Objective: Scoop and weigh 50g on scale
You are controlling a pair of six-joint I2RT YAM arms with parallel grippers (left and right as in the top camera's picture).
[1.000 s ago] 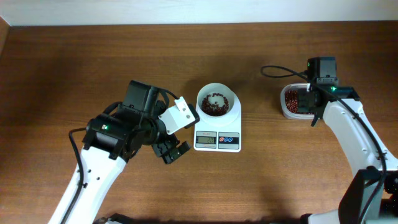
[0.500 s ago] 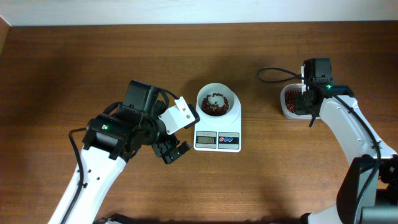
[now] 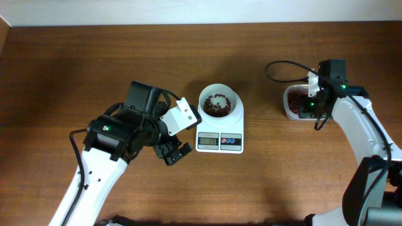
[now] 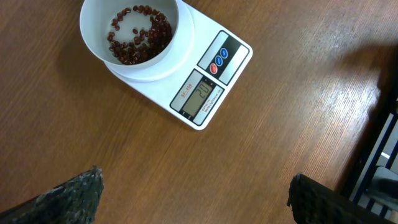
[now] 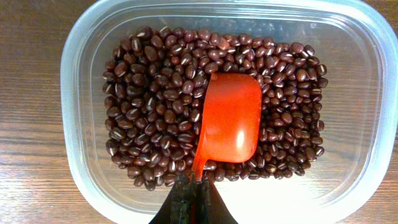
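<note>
The white scale (image 3: 220,138) (image 4: 199,81) sits mid-table with a white bowl (image 3: 219,104) (image 4: 130,34) of red beans on its platform. My left gripper (image 3: 174,152) (image 4: 193,202) hovers open just left of the scale's display, nothing between its fingers. At the right, a clear tub (image 3: 296,103) (image 5: 81,93) holds red beans (image 5: 155,106). My right gripper (image 3: 312,103) (image 5: 193,199) is shut on the handle of an orange scoop (image 5: 230,118), whose empty bowl rests on the beans inside the tub.
Bare wooden tabletop surrounds the scale. A black cable (image 3: 282,66) loops behind the right arm near the tub. The table's far edge (image 3: 201,24) meets a white wall.
The right arm has shifted and turned over the tub, its wrist swinging from left to right; the left arm, scale and bowl have stayed still.
</note>
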